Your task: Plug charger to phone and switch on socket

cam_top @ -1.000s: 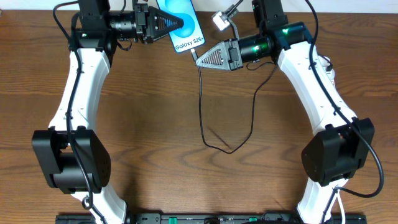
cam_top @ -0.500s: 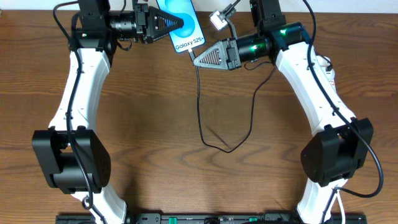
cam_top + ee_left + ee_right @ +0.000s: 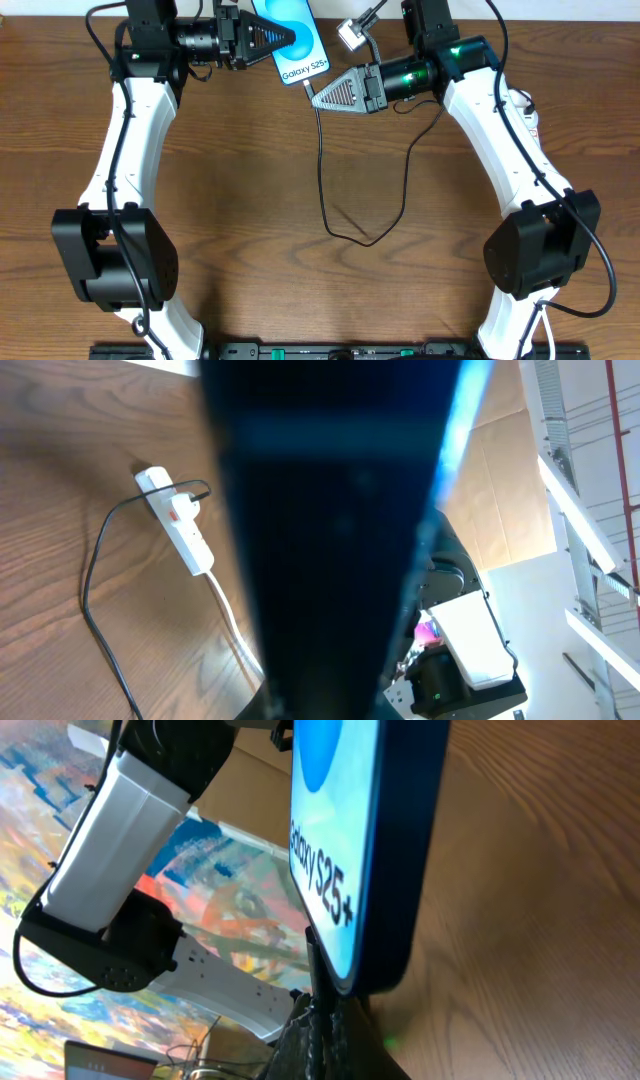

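Left jaws: pressed onto the phone [image 3: 305,62]. The left gripper [image 3: 280,38] pinches it from the side at the far end of the tabletop [image 3: 250,200]. The screen faces up, with the "Galaxy S25+" end turned toward the other arm.

Right jaws: squeezed together on the charger [image 3: 322,170] just behind its tip. The right gripper [image 3: 322,96] sits right at the phone's lower edge.

Tip and port: in the right wrist view the black lead [image 3: 318,1005] rises from between the fingers to meet the bottom edge of the phone [image 3: 345,840]. From here I cannot tell whether it is seated or only touching.

Step in hand: plugging in, by my reading. One arm steadies the handset while the other feeds the connector.

Next move: probably opening the right gripper to release the lead, with the left grip firm.

Cable: it drops from the right gripper, loops over the middle of the tabletop and climbs back toward the right arm.

Socket: the white power strip [image 3: 178,525] lies flat on the wood, well apart from the phone, with its thick white cord trailing off. I judge its switch untouched, since both grippers are busy.

Left arm: it reaches from the near edge up the left side, with the wrist turned inward.

Right arm: it mirrors the left arm, with the wrist bent toward the phone.
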### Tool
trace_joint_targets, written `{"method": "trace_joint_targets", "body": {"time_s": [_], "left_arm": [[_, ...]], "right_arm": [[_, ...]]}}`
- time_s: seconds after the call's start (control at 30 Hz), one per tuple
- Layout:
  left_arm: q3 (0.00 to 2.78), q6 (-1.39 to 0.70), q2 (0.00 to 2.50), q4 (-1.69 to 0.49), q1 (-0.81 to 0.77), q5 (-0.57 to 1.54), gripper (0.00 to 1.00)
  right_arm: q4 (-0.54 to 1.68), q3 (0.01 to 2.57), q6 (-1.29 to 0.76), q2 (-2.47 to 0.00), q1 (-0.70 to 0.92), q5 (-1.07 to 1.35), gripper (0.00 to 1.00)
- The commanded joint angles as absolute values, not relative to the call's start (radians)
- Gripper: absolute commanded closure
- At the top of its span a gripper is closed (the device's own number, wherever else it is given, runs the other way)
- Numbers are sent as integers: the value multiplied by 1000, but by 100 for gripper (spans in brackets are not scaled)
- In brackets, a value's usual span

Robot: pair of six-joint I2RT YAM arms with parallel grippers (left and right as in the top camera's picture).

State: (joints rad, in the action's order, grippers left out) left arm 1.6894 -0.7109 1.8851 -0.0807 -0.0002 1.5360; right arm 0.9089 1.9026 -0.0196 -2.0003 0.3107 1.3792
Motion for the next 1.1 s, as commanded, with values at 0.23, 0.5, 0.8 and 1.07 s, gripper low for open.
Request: {"method": "trace_joint_targets", "body": {"time_s": [0.23,0.5,0.8,1.07], "left_arm": [[1705,-716,1870,-72,1,1560,93],[1705,-716,1870,-72,1,1560,93],[1705,-716,1870,-72,1,1564,93],[1705,-715,1870,-72,1,1564,93]], "right_arm": [[909,1903,-29,-2009,295,1391,99],[891,1903,-30,-2009,295,1391,99],[878,1903,-48,-2009,294,1390,99],[836,1903,-92,-2009,294,1391,99]]}}
